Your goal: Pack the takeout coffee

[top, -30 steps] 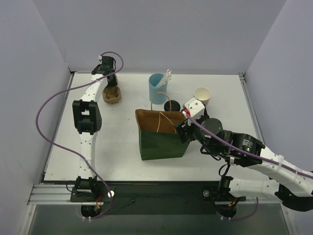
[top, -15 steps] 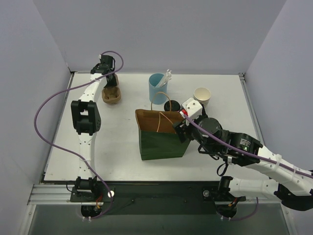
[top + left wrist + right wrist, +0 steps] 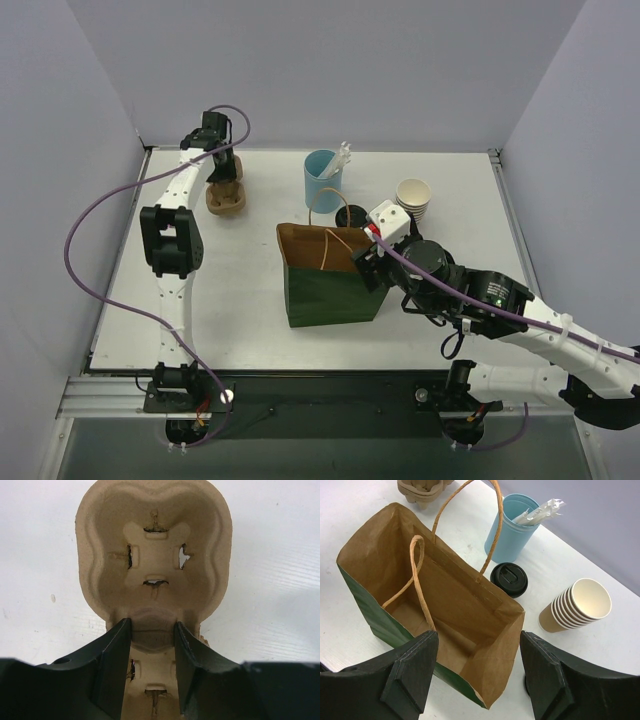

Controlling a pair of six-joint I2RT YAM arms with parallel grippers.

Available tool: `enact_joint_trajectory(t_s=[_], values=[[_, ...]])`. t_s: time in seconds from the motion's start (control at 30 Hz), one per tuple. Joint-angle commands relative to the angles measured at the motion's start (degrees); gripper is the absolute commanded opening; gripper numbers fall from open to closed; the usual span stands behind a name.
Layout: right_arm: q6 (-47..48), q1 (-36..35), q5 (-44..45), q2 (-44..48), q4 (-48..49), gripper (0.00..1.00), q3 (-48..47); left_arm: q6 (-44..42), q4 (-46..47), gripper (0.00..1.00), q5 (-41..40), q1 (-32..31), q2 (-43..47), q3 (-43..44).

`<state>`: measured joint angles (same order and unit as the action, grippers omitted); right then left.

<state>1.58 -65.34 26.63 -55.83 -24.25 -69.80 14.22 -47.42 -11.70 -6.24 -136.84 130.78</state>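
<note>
The takeout coffee stands just behind the green paper bag; mostly its black lid shows, as in the right wrist view. The bag stands upright and open, with a brown inside that holds nothing. My right gripper is open and empty and hovers over the bag's right end. My left gripper is at the far left, shut on the middle ridge of a brown pulp cup carrier. In the left wrist view both fingers press that ridge of the carrier.
A light-blue cup with white sticks stands behind the bag. A stack of cream paper cups stands at the back right, also in the right wrist view. Grey walls close in the white table on three sides.
The left arm has shifted a little to the left, still holding the carrier. The right gripper has edged slightly left over the bag's right end.
</note>
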Motion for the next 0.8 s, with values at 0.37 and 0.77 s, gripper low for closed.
enact_joint_trajectory(t_s=[0.37, 0.77], values=[[0.6, -0.1, 1.5, -0.3, 0.7, 0.66, -0.5, -1.9, 0.0, 0.24, 0.3, 0.7, 0.7, -0.4], [0.9, -0.1, 1.4, -0.2, 0.6, 0.67, -0.5, -2.1, -0.2, 0.32, 0.5, 0.7, -0.1, -0.4]])
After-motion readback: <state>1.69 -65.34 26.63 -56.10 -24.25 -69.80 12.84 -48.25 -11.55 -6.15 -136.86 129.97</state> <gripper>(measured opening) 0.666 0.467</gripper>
